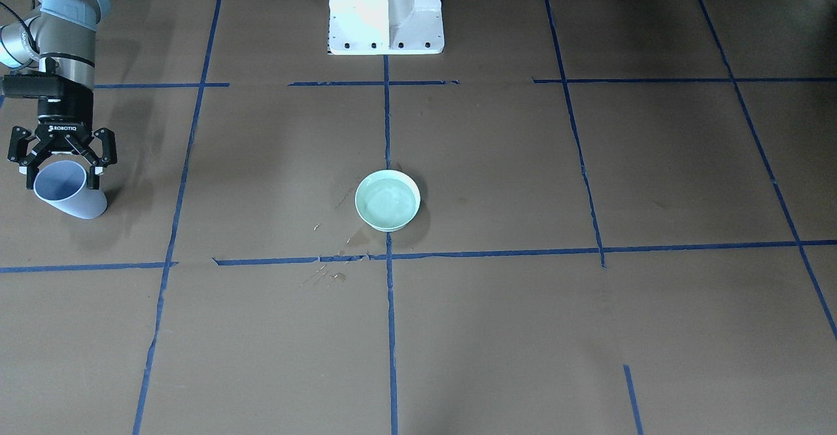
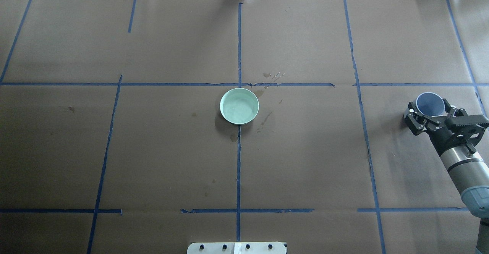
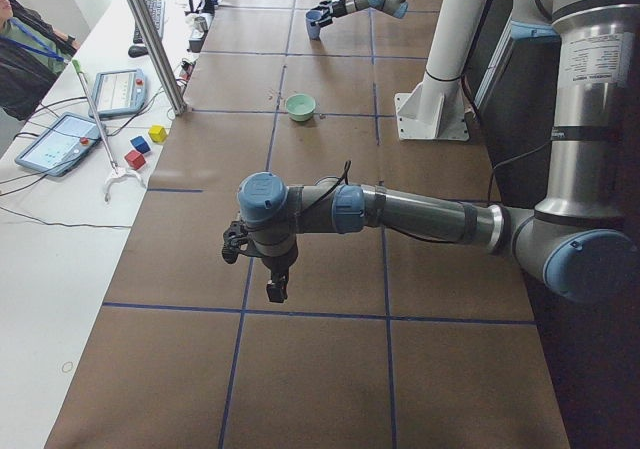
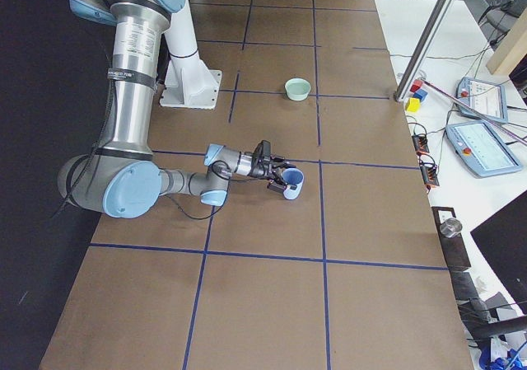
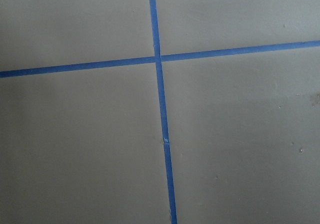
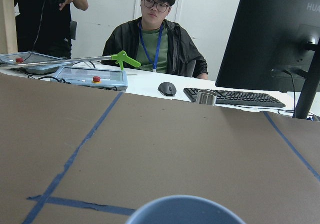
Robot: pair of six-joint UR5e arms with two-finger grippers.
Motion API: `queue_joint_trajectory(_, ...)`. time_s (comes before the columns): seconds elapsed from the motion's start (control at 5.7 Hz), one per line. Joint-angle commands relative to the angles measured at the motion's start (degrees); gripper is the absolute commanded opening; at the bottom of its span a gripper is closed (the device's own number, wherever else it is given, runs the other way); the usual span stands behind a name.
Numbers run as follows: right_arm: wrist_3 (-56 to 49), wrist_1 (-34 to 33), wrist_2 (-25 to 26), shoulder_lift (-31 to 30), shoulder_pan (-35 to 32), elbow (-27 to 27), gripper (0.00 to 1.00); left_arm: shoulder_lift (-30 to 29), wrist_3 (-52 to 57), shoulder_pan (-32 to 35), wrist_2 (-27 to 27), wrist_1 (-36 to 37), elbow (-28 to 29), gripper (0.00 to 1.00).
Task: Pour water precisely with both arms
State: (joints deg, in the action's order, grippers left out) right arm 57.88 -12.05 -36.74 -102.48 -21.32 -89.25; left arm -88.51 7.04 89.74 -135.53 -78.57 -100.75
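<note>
1. Two arms, one busy: the right gripper [image 1: 63,171] has its jaws open around the rim of the cup [image 1: 73,196]. It is far out on the robot's right, well apart from the bowl [image 1: 393,226].
2. Left gripper [image 3: 265,272] hangs over bare table at the opposite end. Jaws apart.
3. Water [image 1: 388,201] sits in the bowl at table centre. Spilt drops [image 1: 325,273] glisten just beside it.
4. Step, my read: pour likely done and the cup is at its parking spot. Can't tell if any water is left in the cup.
5. Next move calls for backing the open gripper away without tipping the cup.
6. Materials:
   - Cup: smooth grey-blue, tapered cylinder.
   - Bowl: pale green, glossy, round, shallow.
   - Brown paper [image 1: 510,330]: matte, gridded with blue tape [image 1: 391,330].
</note>
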Motion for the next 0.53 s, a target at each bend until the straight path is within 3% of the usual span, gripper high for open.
queue_joint_trajectory(0.0,-0.49,0.27,0.00,0.00,-0.83,-0.14,1.00,0.00,0.00,0.00,0.09,0.00,-0.06,1.00)
queue_joint_trajectory(0.35,-3.63,0.36,-0.26,0.00,-4.77,-1.36,1.00,0.00,0.00,0.00,0.00,0.00,0.03,1.00)
